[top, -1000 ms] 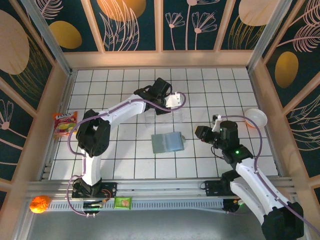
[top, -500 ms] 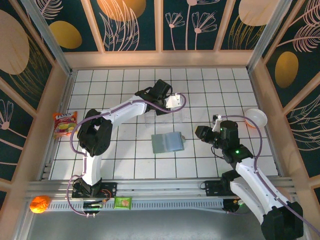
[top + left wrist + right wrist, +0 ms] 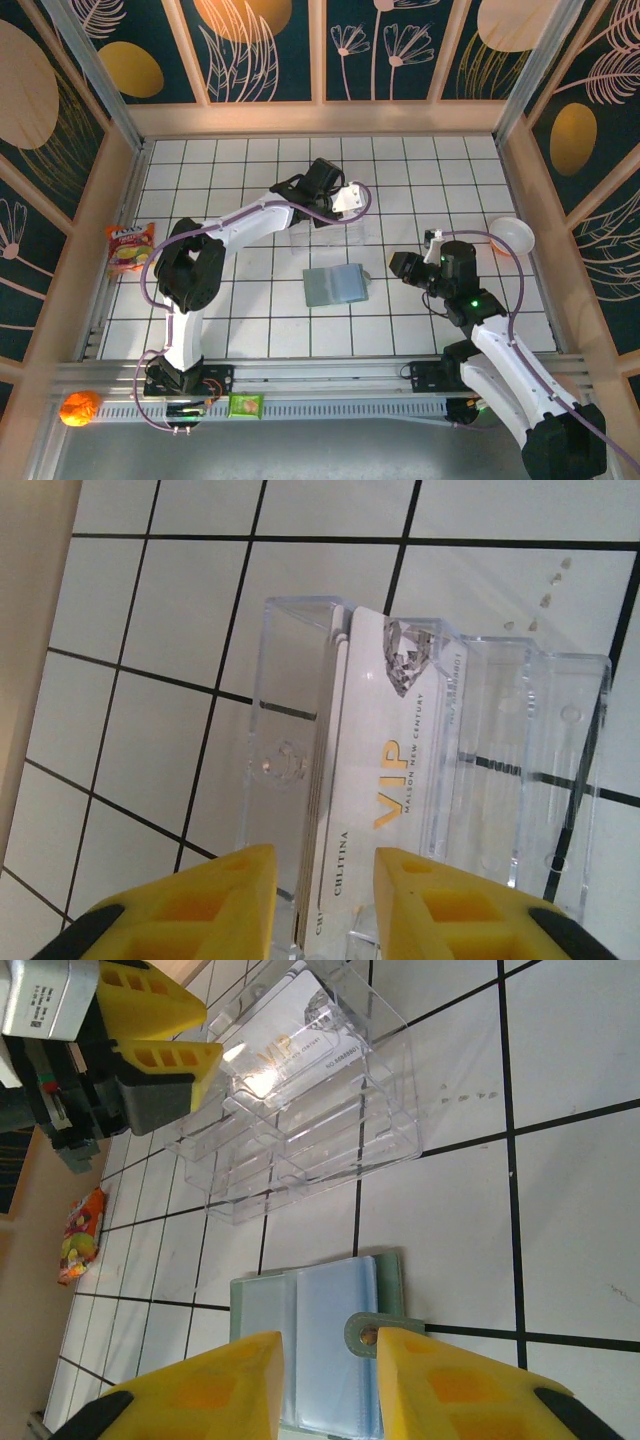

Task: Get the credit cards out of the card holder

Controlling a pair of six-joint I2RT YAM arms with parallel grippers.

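Yellow left gripper (image 3: 325,870) at clear stand (image 3: 500,730), right gripper (image 3: 328,1345) facing card holder (image 3: 320,1310)

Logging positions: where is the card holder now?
Top view: the card holder lies open mid-table, just nearer the arms than the clear stand, left of the right gripper.

White credit cards (image 3: 385,780) stand in a clear rack (image 3: 510,740), the grey-green card holder (image 3: 335,285) open flat nearby.
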